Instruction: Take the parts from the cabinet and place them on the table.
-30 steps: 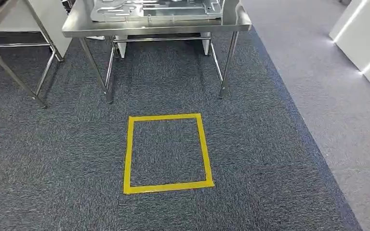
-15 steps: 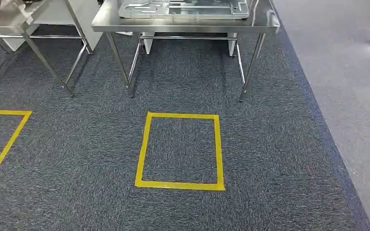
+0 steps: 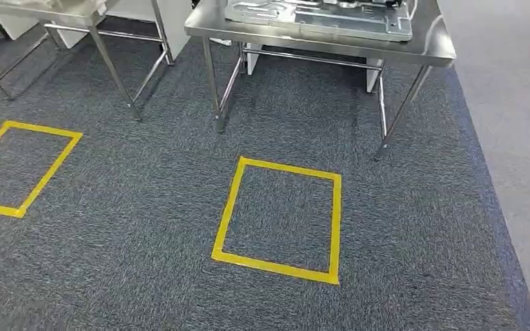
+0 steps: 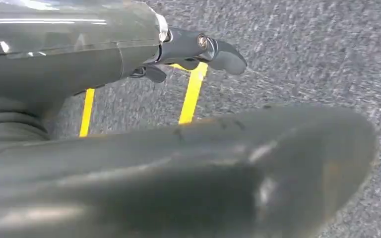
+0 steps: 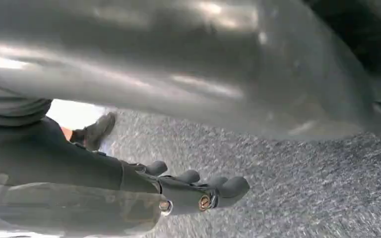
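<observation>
Since the earlier pictures the whole head view has swung: camera turn, not things moving. Yellow tape square (image 3: 279, 221) now sits right of centre and tilted, and a second tape square (image 3: 22, 167) has come further into sight to its left.

Nearest, wrist views. Left hand (image 4: 198, 52) hangs over the dark grey carpet (image 3: 145, 207); its dark fingers (image 4: 225, 55) lie close together, extended with a slight curl, nothing in them. Yellow tape lines show on the carpet beyond the fingers. Right hand (image 5: 198, 191) likewise above carpet, its fingers (image 5: 233, 187) lined up side by side and bent a little, holding nothing. Much of both wrist pictures is blurred.

Middle ground: the yellow tape square lies flat on the carpet, its far edge near the feet of the steel table (image 3: 428, 52).

Far: the steel table stands just beyond the tape square. On its top lies a flat, grey pressed-metal part (image 3: 317, 17), cut off by the picture's upper edge. A second steel table (image 3: 76, 14) stands to the left of the first, beyond the second tape square. Right of the steel table the flooring changes to a lighter grey strip (image 3: 511, 138).

No brand, label or writing can be read anywhere.
</observation>
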You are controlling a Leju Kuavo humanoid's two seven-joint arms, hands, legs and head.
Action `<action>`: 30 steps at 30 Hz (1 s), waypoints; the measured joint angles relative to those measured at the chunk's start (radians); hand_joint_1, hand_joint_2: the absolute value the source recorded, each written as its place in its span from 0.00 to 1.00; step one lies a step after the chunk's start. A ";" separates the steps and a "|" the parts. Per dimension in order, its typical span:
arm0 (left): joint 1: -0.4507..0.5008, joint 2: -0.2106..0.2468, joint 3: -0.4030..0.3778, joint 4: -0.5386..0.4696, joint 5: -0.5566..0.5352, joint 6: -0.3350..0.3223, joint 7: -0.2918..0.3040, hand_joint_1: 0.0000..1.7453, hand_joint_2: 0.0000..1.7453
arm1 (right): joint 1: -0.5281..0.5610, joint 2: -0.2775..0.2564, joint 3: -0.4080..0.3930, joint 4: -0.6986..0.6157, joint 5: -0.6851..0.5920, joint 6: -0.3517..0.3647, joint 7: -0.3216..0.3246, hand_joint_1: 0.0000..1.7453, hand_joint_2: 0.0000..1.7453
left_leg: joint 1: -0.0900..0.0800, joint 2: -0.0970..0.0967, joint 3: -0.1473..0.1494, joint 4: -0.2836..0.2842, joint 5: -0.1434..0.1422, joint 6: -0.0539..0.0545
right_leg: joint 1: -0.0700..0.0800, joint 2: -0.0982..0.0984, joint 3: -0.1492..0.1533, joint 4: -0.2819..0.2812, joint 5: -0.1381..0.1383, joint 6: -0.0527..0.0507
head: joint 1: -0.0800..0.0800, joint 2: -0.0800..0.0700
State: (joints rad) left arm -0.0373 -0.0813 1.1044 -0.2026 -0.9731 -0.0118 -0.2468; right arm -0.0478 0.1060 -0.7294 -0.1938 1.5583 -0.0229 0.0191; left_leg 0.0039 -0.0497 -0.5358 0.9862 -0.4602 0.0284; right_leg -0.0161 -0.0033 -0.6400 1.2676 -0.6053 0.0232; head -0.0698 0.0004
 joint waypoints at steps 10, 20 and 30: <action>-0.004 0.013 0.048 -0.001 0.066 -0.061 -0.039 0.00 0.00 | -0.006 0.029 0.072 0.001 0.011 -0.036 0.000 0.00 0.00 | 0.000 0.006 -0.054 0.092 -0.056 -0.051 | -0.005 0.017 0.115 -0.270 0.115 -0.054 | -0.001 0.000; -0.034 0.021 0.019 -0.001 -0.039 -0.099 -0.093 0.00 0.00 | 0.000 0.012 0.052 0.001 -0.096 0.001 0.095 0.00 0.00 | 0.002 0.120 0.004 0.011 -0.015 -0.041 | 0.010 -0.106 0.132 -0.267 0.098 -0.028 | 0.000 0.000; -0.036 -0.034 0.006 0.000 -0.024 0.022 -0.168 0.00 0.00 | 0.012 -0.046 0.140 0.001 0.007 0.005 0.085 0.00 0.00 | 0.003 0.009 -0.003 0.003 0.001 -0.003 | 0.000 -0.001 -0.009 0.034 -0.029 0.004 | 0.000 0.000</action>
State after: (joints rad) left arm -0.0736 -0.1152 1.1109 -0.2029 -0.9973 0.0099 -0.4150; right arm -0.0357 0.0604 -0.5892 -0.1931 1.5651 -0.0178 0.1041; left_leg 0.0065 -0.0406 -0.5388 0.9890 -0.4592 0.0257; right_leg -0.0157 -0.0040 -0.6490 1.3014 -0.6344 0.0275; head -0.0702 0.0004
